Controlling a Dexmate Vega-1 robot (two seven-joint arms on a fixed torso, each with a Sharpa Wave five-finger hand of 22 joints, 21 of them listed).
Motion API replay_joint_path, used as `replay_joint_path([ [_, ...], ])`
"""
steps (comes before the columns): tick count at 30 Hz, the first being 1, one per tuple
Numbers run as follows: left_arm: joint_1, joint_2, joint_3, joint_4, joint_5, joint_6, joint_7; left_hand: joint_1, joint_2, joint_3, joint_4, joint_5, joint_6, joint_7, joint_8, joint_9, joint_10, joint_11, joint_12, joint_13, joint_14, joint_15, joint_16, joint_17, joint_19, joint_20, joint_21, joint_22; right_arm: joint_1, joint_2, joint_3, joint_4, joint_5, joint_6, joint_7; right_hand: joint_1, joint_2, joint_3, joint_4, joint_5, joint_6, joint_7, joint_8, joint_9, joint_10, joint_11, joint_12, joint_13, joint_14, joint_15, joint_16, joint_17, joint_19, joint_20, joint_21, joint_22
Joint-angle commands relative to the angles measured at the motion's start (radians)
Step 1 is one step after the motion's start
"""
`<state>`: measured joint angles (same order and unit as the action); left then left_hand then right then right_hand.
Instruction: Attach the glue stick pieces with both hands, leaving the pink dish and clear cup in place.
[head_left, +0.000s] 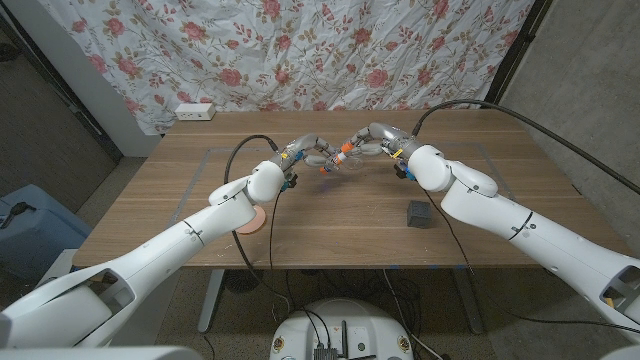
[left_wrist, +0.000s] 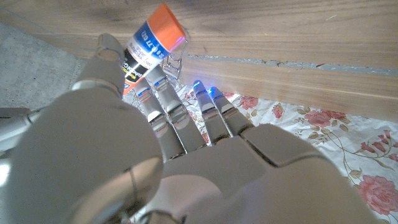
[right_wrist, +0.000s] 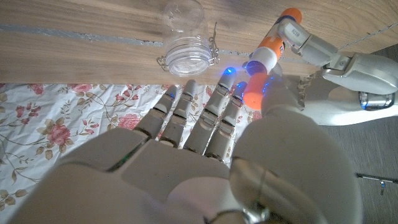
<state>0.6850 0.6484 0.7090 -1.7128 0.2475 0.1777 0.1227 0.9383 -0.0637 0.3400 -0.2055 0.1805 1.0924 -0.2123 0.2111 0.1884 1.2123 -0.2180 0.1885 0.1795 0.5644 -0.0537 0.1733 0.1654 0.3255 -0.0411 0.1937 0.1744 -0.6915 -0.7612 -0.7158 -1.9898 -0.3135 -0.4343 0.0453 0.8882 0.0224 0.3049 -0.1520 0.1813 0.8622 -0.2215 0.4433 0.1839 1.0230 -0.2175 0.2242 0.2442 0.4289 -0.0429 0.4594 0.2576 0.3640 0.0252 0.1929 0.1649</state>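
Floral cloth hangs behind my wooden table (head_left: 330, 240), with a white power strip (head_left: 194, 112) at the table's far left edge. Over the middle of the table my two hands meet: my left hand (head_left: 305, 152) grips the glue stick (head_left: 337, 157) by its body, and my right hand (head_left: 372, 140) pinches the orange cap (right_wrist: 254, 93) end, so the pieces sit in line between them (whether fully seated, I cannot tell). Just under the joined hands lies the clear cup (right_wrist: 185, 38), a hinged glass jar on its side, partly hidden from the head view by my fingers. A pink dish (head_left: 251, 222) peeks out from beneath my left forearm near the front edge. A small dark block (head_left: 419, 215) rests on the table beside my right forearm, well apart from the glue.

My right wrist view shows the jar's open mouth and wire clasp plainly; my left wrist view shows the stick's printed label and orange end above my fingers (left_wrist: 163, 99).
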Motion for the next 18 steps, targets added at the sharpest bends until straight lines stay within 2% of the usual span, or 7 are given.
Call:
replay_joint_path([
  [1, 0.000, 0.001, -0.002, 0.000, 0.005, -0.004, -0.005, -0.086, 0.101, 0.047, 0.038, 0.006, 0.065, 0.056, 0.006, 0.005, 0.006, -0.004, 0.005, 0.017, -0.005, -0.143, 0.005, 0.002, -0.001, -0.014, 0.003, 0.002, -0.008, -0.008, 0.015, -0.005, 0.009, -0.004, 0.004, 0.000, 0.005, -0.004, 0.000, 0.004, -0.003, -0.001, -0.001, 0.004, -0.004, -0.001, -0.001, 0.002, -0.002, -0.131, 0.003, 0.002, 0.002, 0.005, -0.002, 0.005],
  [18, 0.007, 0.002, -0.002, -0.013, 0.018, 0.002, 0.001, -0.089, 0.102, 0.050, 0.038, 0.006, 0.063, 0.058, 0.006, 0.005, 0.004, -0.004, 0.005, 0.017, -0.005, -0.142, 0.005, 0.002, -0.003, -0.012, 0.003, 0.002, -0.004, -0.020, 0.020, 0.016, 0.028, 0.027, 0.018, -0.003, 0.007, -0.007, 0.001, 0.004, -0.002, -0.001, -0.006, 0.004, -0.007, -0.001, -0.003, 0.002, -0.004, -0.131, 0.003, 0.002, 0.001, 0.006, -0.002, 0.005],
])
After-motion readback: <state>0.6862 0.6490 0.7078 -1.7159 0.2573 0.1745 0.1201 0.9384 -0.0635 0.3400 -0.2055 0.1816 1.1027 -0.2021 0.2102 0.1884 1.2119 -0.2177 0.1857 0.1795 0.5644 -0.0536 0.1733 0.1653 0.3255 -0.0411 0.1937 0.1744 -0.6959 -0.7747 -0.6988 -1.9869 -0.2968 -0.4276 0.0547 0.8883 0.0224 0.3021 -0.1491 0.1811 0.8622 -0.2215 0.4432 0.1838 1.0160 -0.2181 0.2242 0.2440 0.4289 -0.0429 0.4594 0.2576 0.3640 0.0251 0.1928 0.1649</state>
